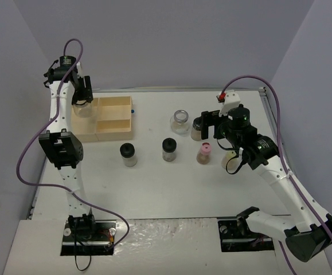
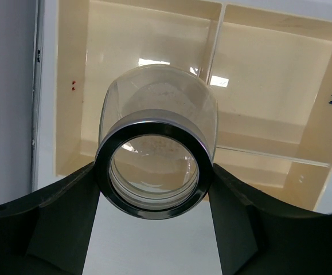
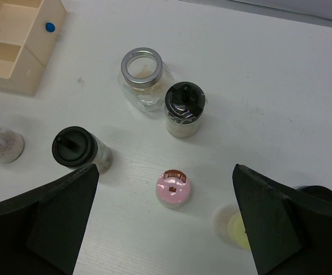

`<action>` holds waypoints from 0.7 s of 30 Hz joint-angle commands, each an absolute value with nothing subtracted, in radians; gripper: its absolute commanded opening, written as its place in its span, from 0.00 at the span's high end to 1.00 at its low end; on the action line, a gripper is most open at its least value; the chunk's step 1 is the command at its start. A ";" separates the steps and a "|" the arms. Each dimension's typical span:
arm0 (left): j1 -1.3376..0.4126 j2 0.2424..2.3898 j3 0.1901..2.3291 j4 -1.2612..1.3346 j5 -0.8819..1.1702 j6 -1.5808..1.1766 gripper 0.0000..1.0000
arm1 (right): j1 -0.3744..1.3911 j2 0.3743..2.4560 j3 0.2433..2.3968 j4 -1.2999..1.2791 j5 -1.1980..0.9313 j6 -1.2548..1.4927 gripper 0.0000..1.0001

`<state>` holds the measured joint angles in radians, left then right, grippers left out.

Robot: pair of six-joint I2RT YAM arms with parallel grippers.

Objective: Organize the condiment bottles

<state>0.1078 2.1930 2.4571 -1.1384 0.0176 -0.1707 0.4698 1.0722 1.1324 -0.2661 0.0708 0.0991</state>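
Note:
My left gripper [image 1: 83, 96] is shut on a wide clear-topped jar [image 1: 84, 109] and holds it over the left compartment of the wooden tray [image 1: 113, 119]. In the left wrist view the jar [image 2: 157, 114] sits between both fingers of the gripper [image 2: 154, 192]. My right gripper [image 1: 211, 127] is open, above the pink-capped jar [image 3: 172, 187], which stands on the table well below its fingers [image 3: 57, 217]. The other wide jar [image 3: 141, 77], two black-capped jars [image 3: 184, 109] [image 3: 74, 148] and the yellow-green-capped jar [image 3: 237, 227] stand on the table. A third black-capped jar [image 1: 128, 153] stands further left.
The tray's compartments [image 2: 269, 86] hold nothing else that I can see. The tray has a blue dot on its right side [image 3: 50, 26]. The yellow-green jar [image 1: 229, 158] is partly hidden under my right arm. Grey walls enclose the white table [image 1: 171, 189].

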 commanded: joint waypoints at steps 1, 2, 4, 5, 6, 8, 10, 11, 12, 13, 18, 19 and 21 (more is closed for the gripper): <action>0.136 2.196 2.528 -1.034 0.021 -0.050 1.00 | 0.462 1.094 1.171 -0.208 0.063 0.079 0.00; 0.141 2.208 2.533 -1.032 0.022 -0.035 1.00 | 0.463 1.099 1.170 -0.209 0.064 0.079 0.00; 0.143 2.240 2.542 -1.028 0.017 -0.010 1.00 | 0.462 1.109 1.170 -0.209 0.066 0.083 0.00; 0.143 2.252 2.545 -1.025 0.014 -0.003 1.00 | 0.461 1.113 1.170 -0.209 0.065 0.084 0.00; 0.146 2.257 2.547 -1.022 0.016 0.004 1.00 | 0.461 1.118 1.170 -0.209 0.064 0.086 0.00; 0.155 2.282 2.549 -1.014 0.029 0.026 1.00 | 0.462 1.131 1.171 -0.208 0.064 0.092 0.00; 0.164 2.298 2.543 -1.000 0.054 0.019 1.00 | 0.461 1.142 1.174 -0.208 0.062 0.095 0.00; 0.170 2.304 2.536 -0.991 0.067 0.014 1.00 | 0.460 1.146 1.176 -0.208 0.062 0.095 0.00; 0.172 2.309 2.531 -0.979 0.078 0.014 1.00 | 0.460 1.150 1.177 -0.208 0.061 0.097 0.00; 0.172 2.314 2.527 -0.967 0.086 0.016 1.00 | 0.460 1.154 1.177 -0.208 0.061 0.099 0.00; 0.174 2.345 2.530 -0.916 0.104 0.033 1.00 | 0.460 1.168 1.174 -0.209 0.060 0.108 0.00; 0.176 2.352 2.533 -0.907 0.110 0.034 1.00 | 0.460 1.169 1.174 -0.209 0.059 0.110 0.00; 0.178 2.372 2.539 -0.895 0.122 0.029 1.00 | 0.460 1.170 1.172 -0.209 0.057 0.114 0.00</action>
